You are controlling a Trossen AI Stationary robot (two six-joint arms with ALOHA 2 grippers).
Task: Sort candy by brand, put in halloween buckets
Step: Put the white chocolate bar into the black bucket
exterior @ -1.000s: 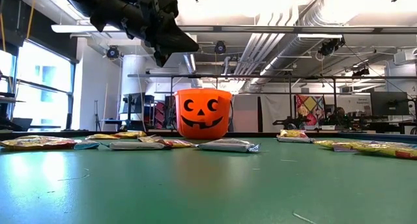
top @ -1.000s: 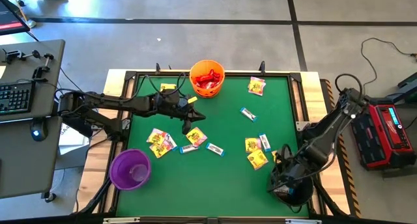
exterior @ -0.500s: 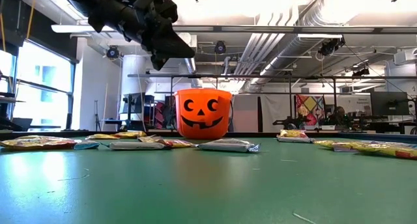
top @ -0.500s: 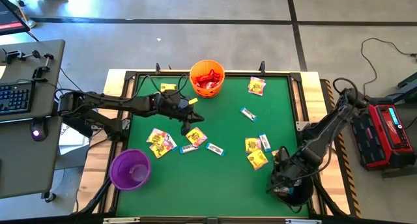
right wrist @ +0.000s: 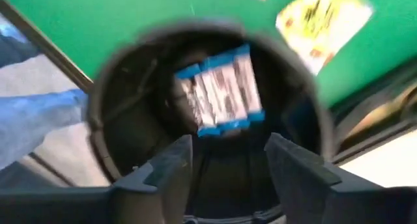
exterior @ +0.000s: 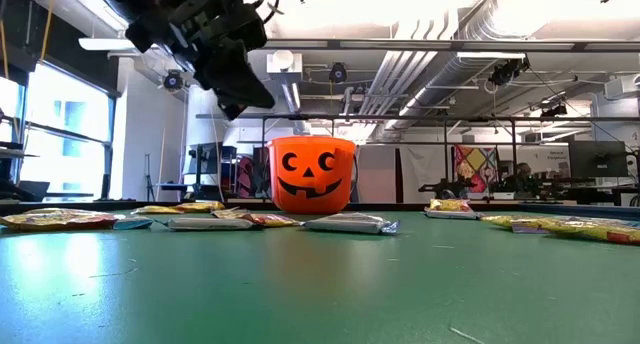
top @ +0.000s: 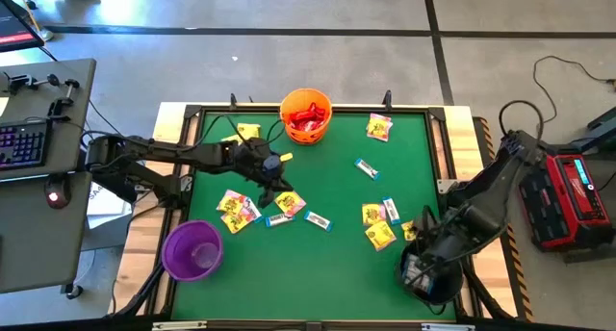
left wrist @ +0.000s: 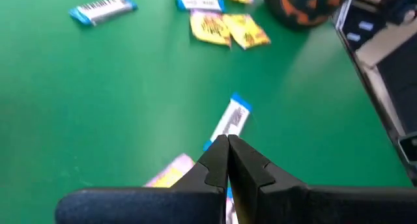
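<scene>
The green table carries loose candy in several patches. A cluster of yellow packets and white-blue packets lies near the table's left middle, just beside the purple bucket, which stands at the left front corner and looks empty inside. A second group of yellow and white-blue packets sits toward the right side, a lone yellow packet lies near the far right corner, a single white-blue packet lies between them, and another yellow packet rests near the far left edge. A desk with a keyboard stands off the table's left, and a red box off its right.

The orange bucket, with its black pumpkin face in the low view, stands at the far edge of the table and holds red packets.

The left gripper hangs above the left cluster with its fingers pressed together and nothing between them; in its wrist view a white-blue packet lies on the green just past the fingertips.

The right gripper is over the black bucket at the table's right front corner, its fingers spread apart. Several white-blue packets show inside the bucket's dark mouth, clear of both fingers.
</scene>
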